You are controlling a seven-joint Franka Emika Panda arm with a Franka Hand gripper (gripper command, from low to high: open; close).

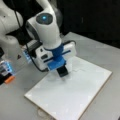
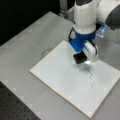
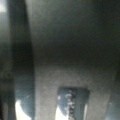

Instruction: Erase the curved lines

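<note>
A black eraser block (image 2: 80,59) is gripped by the closed hand (image 2: 82,53) and held just above the white board (image 2: 62,77), not yet touching it. The curve lines (image 2: 91,77) are seen near the board's right edge in a front view, just beside the block, on the board.

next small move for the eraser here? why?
Probably lower the eraser onto the board first. The gripper has it just above the board beside the upper end of the curve line, which runs on from there, unerased.
</note>
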